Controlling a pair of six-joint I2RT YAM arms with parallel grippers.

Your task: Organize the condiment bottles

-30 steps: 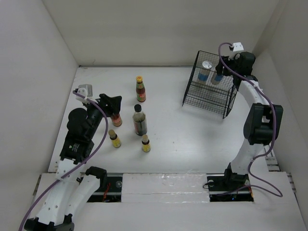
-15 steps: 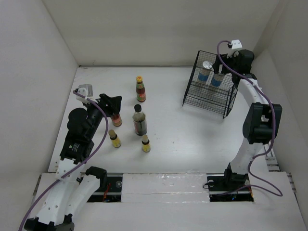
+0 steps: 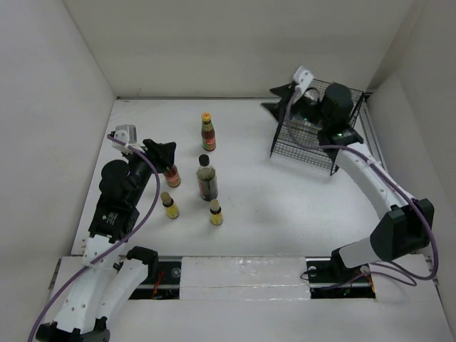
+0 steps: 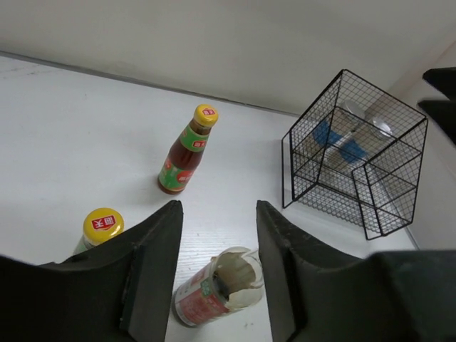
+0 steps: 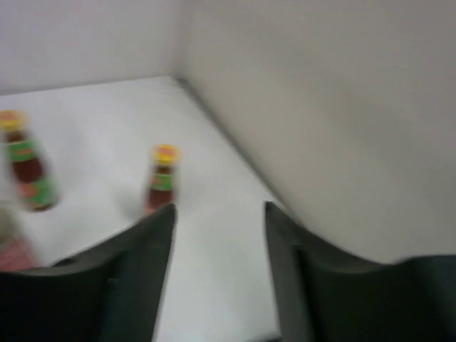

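My left gripper (image 3: 162,151) (image 4: 216,214) is open and empty above a cluster of bottles. A red-labelled bottle with a torn whitish top (image 4: 217,283) stands below, between its fingers, untouched. A yellow-capped red jar (image 3: 172,176) (image 4: 102,225) is beside it. A yellow-capped red sauce bottle (image 3: 207,131) (image 4: 187,149), the dark black-capped bottle (image 3: 207,179) and two tiny yellow bottles (image 3: 169,205) (image 3: 216,212) stand on the table. Two blue-labelled shakers (image 4: 325,133) (image 4: 353,152) sit in the black wire basket (image 3: 313,146). My right gripper (image 3: 271,100) (image 5: 217,235) is open and empty, left of the basket's top.
White walls close in the table on the left, back and right. The basket (image 4: 356,178) stands at the back right, near the corner. The right wrist view is blurred and shows two yellow-capped red bottles (image 5: 162,178) (image 5: 25,167) far off.
My right arm has come out of the basket and swung left, its open gripper now past the basket's left top edge. The shakers stay in the basket. The left arm has barely moved.
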